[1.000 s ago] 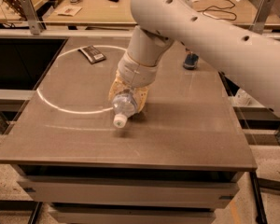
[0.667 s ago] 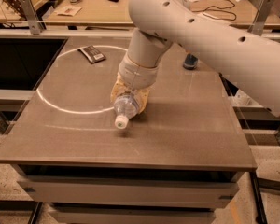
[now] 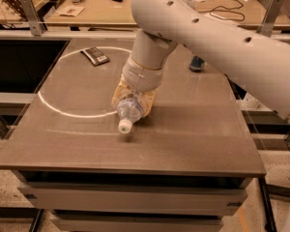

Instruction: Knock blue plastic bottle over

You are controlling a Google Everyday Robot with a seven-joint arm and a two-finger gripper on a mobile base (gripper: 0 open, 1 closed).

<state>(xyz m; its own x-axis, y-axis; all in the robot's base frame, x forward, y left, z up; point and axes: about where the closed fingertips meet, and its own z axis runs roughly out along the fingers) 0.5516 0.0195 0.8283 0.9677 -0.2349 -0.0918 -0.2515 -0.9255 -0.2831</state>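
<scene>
The blue plastic bottle [image 3: 131, 108] is clear and pale, with a white cap [image 3: 124, 125]. It is tipped far over near the middle of the brown table [image 3: 183, 134], with the cap pointing toward the front edge and a shadow beneath it. My gripper [image 3: 133, 99] comes down from above at the end of the large white arm [image 3: 208, 33]. Its tan fingers [image 3: 120, 94] sit on either side of the bottle's body and are opening. The bottle's base is hidden behind the gripper.
A dark flat packet [image 3: 95, 56] lies at the back left inside a white circle line [image 3: 63, 111] on the table. A blue drink can [image 3: 197, 63] stands at the back right, partly behind the arm. Wooden benches with cables stand beyond.
</scene>
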